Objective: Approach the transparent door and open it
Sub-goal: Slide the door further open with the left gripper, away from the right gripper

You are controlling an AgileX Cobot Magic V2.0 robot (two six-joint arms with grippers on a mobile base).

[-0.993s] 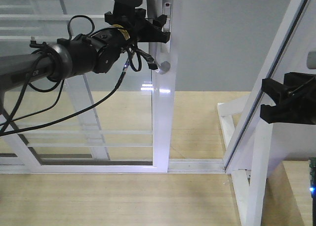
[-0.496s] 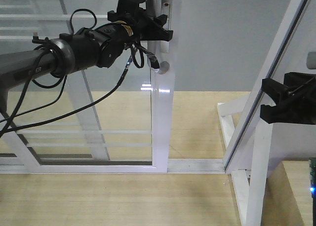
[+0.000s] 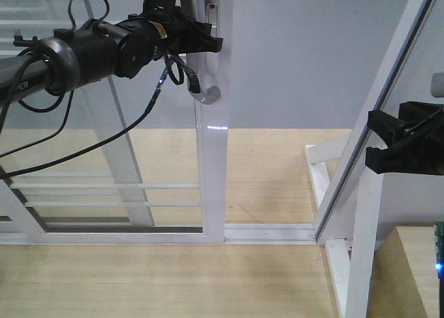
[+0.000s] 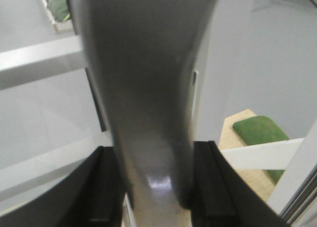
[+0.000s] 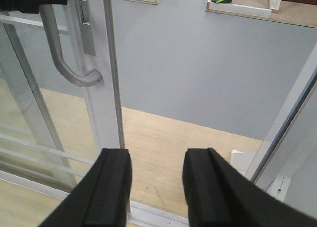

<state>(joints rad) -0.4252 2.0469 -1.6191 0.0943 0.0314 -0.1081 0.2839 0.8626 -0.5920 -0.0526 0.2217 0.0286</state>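
Observation:
The transparent door [image 3: 211, 165] is a glass panel in a glossy white frame, standing left of centre in the front view. Its curved grey bar handle [image 3: 206, 89] runs down the right stile. My left gripper [image 3: 200, 42] is shut on the upper part of that handle. In the left wrist view the blurred grey handle [image 4: 153, 103] fills the space between the black fingers [image 4: 106, 187]. My right gripper [image 5: 157, 187] is open with nothing in it, about mid-height on the right [image 3: 388, 148], apart from the door. The right wrist view shows the handle [image 5: 62, 63] and stile [image 5: 106, 88] at the left.
A slanted white support post [image 3: 388, 116] with a white base frame stands close on the right. The floor track [image 3: 270, 231] runs from the door to that post. Grey floor lies beyond the opening. A second glass panel with white bars [image 3: 104, 123] sits behind the door.
The door has slid to the left with my left gripper on its handle, and the gap between stile and slanted post has widened. The right gripper has not moved.

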